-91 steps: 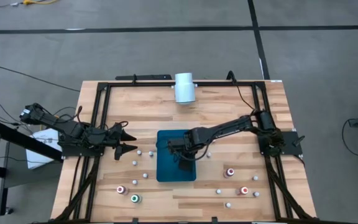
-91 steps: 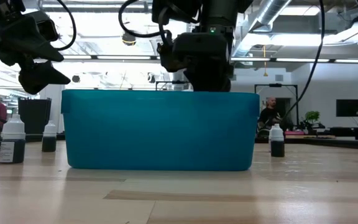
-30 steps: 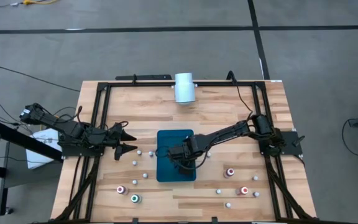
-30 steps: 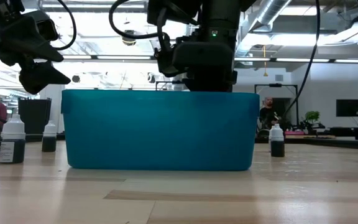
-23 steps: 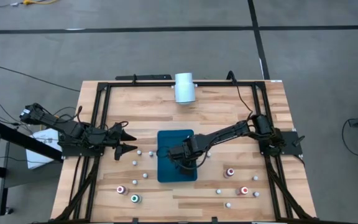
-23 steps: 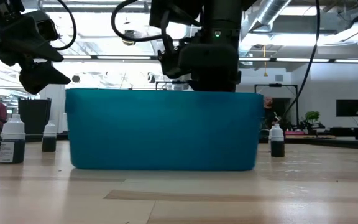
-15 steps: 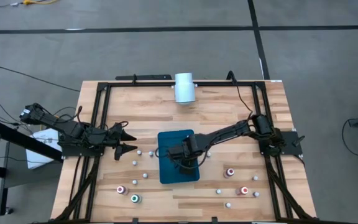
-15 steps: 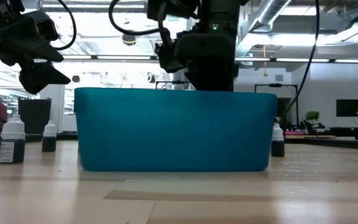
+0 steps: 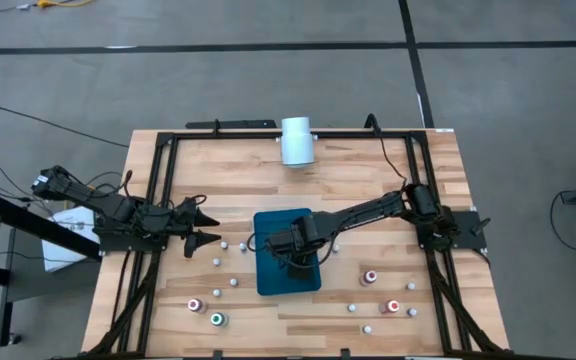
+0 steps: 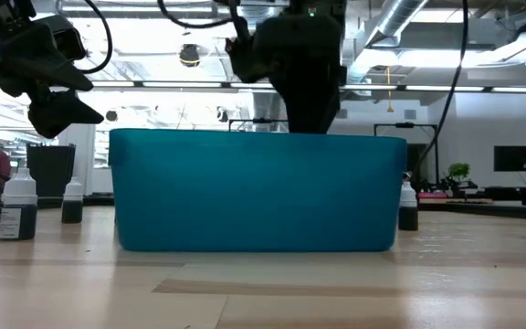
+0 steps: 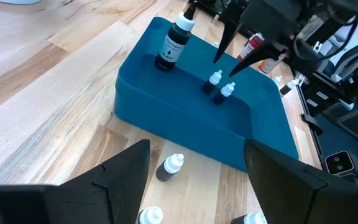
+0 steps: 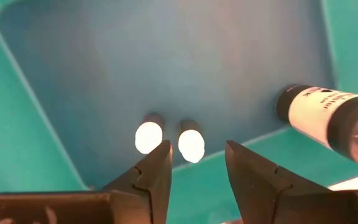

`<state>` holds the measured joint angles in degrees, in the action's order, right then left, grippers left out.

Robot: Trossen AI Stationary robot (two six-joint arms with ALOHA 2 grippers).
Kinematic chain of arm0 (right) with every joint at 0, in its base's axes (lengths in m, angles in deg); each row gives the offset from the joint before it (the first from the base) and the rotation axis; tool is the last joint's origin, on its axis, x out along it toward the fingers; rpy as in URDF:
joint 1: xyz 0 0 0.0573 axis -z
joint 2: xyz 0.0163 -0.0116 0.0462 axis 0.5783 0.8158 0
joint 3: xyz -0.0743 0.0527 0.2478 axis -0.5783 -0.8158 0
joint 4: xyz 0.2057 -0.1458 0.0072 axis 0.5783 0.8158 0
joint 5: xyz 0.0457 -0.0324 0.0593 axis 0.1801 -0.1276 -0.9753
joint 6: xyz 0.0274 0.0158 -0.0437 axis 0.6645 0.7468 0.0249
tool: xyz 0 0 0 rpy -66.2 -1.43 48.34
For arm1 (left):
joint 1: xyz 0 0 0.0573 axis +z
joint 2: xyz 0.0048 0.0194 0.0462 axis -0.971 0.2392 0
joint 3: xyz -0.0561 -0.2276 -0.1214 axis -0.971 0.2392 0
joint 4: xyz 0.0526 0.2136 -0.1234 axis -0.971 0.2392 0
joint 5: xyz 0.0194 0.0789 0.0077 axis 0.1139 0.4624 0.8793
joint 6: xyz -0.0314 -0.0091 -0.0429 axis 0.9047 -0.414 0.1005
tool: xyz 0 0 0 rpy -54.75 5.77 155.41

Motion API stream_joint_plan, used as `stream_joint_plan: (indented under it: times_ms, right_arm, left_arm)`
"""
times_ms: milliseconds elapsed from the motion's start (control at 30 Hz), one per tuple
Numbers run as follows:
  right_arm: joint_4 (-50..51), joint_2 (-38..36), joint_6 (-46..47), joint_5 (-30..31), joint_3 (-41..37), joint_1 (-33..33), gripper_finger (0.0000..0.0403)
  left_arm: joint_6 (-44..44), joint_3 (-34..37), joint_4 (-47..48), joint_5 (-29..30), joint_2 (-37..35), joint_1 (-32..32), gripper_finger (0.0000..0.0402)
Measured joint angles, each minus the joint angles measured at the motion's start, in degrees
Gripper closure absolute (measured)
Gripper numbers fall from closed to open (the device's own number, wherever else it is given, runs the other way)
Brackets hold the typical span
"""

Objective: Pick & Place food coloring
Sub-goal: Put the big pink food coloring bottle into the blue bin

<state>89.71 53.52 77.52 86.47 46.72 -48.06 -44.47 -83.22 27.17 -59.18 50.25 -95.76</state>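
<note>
The teal tray (image 9: pixel 288 278) lies at the table's middle. Inside it stand two tiny white-capped food coloring bottles (image 12: pixel 148 137) (image 12: pixel 191 144) side by side, and a larger dark bottle (image 11: pixel 174 42) near a corner. My right gripper (image 12: pixel 197 163) hangs just above the two tiny bottles, pointing down, open, touching nothing. More food coloring bottles stand on the wood: red-topped (image 9: pixel 194 305) (image 9: pixel 371 277) (image 9: pixel 393 307), green-topped (image 9: pixel 217 320) and small white ones (image 9: pixel 225 244). My left gripper (image 9: pixel 203 228) waits open at the table's left.
A large white cylinder (image 9: pixel 296 140) stands at the far edge. Black frame rails (image 9: pixel 158 200) run along the table's left, right and far sides. In the low view, bottles (image 10: pixel 16 210) (image 10: pixel 408 208) stand on either side of the tray (image 10: pixel 258 192).
My right gripper has opened a little. The tray has slid a little toward the table's right edge.
</note>
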Motion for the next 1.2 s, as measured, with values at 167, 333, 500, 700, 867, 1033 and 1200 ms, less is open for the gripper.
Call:
stream_joint_plan:
  times_ms: [167, 333, 500, 700, 867, 1033, 1200]
  right_arm:
    - [2.9, 0.0, -0.4, 0.1, 4.5, 0.0, 0.0266]
    - [6.7, 0.0, -0.5, 1.0, 10.0, 0.0, 0.0269]
    - [12.1, 0.0, -0.5, 4.6, 15.5, -0.6, 0.0275]
    - [21.2, 0.0, 0.3, 10.9, 21.9, -2.3, 0.0276]
    - [25.1, -0.2, 4.6, 16.0, 26.1, -4.0, 0.0276]
    - [25.1, -4.2, 7.6, 19.6, 26.1, -5.8, 0.0281]
    - [25.2, -9.8, 9.9, 24.0, 24.7, -7.2, 0.0287]
  left_arm:
    - [0.0, 0.0, 0.0, 0.0, 0.0, 0.0, 0.0149]
    - [0.0, 0.0, 0.0, -0.2, 0.0, 0.0, 0.0149]
    - [0.0, 0.0, 0.0, -0.2, 0.0, 0.0, 0.0149]
    - [0.0, 0.0, 0.0, -0.2, 0.0, 0.0, 0.0149]
    - [0.0, 0.0, 0.0, -0.2, 0.0, 0.0, 0.0149]
    - [-0.5, 0.0, 0.0, -0.3, 0.0, 0.0, 0.0149]
    - [-1.0, 0.0, 0.0, -0.4, 0.0, 0.0, 0.0149]
